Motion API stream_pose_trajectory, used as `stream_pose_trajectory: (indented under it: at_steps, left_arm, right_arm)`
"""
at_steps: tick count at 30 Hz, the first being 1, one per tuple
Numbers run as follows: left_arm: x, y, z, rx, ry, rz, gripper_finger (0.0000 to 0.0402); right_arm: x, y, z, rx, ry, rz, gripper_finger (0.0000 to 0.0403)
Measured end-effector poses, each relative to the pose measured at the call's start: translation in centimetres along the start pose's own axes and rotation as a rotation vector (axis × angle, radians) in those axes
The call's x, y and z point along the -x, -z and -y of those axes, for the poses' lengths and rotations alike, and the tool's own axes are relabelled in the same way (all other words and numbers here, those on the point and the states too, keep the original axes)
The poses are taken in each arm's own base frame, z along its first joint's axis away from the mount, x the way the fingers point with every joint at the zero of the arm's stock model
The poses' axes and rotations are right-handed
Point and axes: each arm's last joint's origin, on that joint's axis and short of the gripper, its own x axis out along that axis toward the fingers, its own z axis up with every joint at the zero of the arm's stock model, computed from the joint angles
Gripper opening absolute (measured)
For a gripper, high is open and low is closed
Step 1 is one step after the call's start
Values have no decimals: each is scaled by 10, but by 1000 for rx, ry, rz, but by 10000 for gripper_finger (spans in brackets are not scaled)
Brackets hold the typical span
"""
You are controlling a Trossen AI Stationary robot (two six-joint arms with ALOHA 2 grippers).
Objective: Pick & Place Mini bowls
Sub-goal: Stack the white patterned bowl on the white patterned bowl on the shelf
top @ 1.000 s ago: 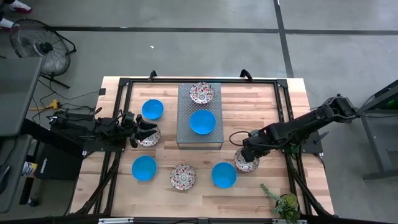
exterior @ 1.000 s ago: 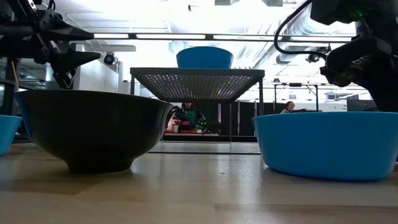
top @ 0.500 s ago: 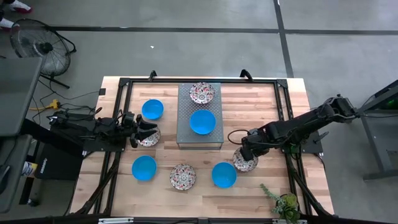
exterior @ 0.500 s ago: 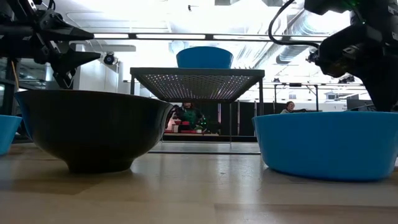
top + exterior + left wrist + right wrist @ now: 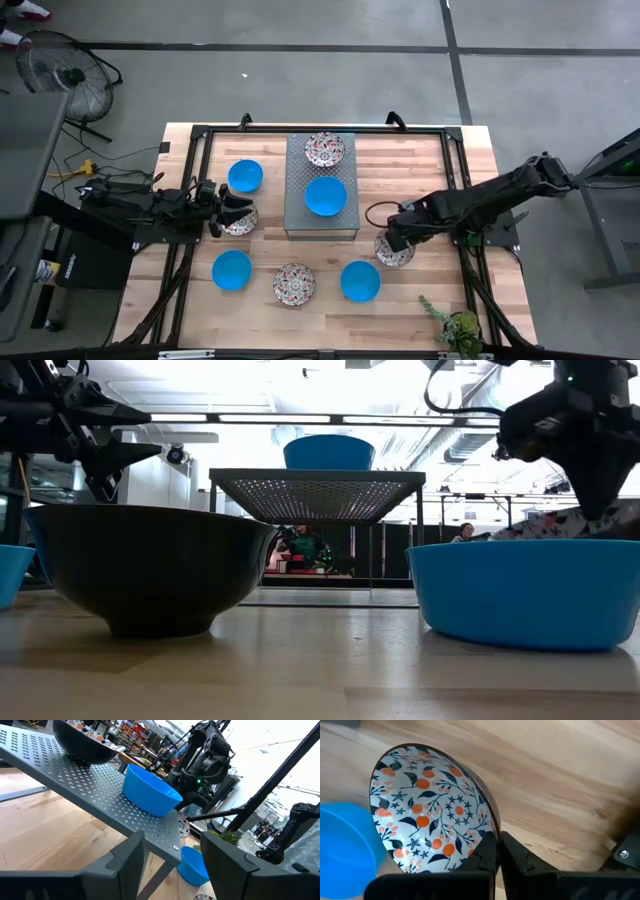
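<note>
1. Mini bowls, 8 on view from above: 4 plain blue, 4 floral. 2 sit on the grey perforated slab point(image 5: 322, 184) at the counter's middle back: a floral one point(image 5: 324, 149) at its far end, a blue one point(image 5: 326, 196) nearer the front. The rest lie on the wooden counter point(image 5: 420, 170), save the one held up by the right gripper.
2. Right gripper point(image 5: 392, 240) has its fingers together, pinched on the rim of a floral mini bowl point(image 5: 427, 817). The wrist view shows 1 finger inside the wall and 1 outside: a rim pinch, the likely choice since the bowl is too wide to span.
3. That bowl is right of the slab, just beside a blue bowl point(image 5: 360, 281) at the counter's front. In the low view it appears tilted and raised behind the blue bowl's rim, so I judge it is coming off the counter.
4. Left gripper point(image 5: 232, 212) waits left of the slab, fingers apart, empty, over another floral bowl point(image 5: 240, 222).
5. Judgement: the slab looks to be the drop site, with too little room for a third bowl beside the 2 already there.
6. Risk: a rim pinch lets the bowl swing or slip; keep it clear of the slab's edge.
</note>
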Motion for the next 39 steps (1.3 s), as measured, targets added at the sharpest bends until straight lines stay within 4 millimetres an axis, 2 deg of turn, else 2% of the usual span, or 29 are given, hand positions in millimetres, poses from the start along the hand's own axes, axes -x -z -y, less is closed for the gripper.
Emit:
stream_pose_trajectory:
  at_steps: [9,17,25,39]
  left_arm:
    - [0,0,0,0,0,0,190]
    - [0,0,0,0,0,0,190]
    - [0,0,0,0,0,0,190]
    - [0,0,0,0,0,0,190]
  right_arm:
    - [29,-2,-4,18,10,45,1]
    - [76,-11,-11,43,-48,135,1]
    - [123,-31,-13,68,-149,262,1]
    - [157,-64,-3,83,-223,325,0]
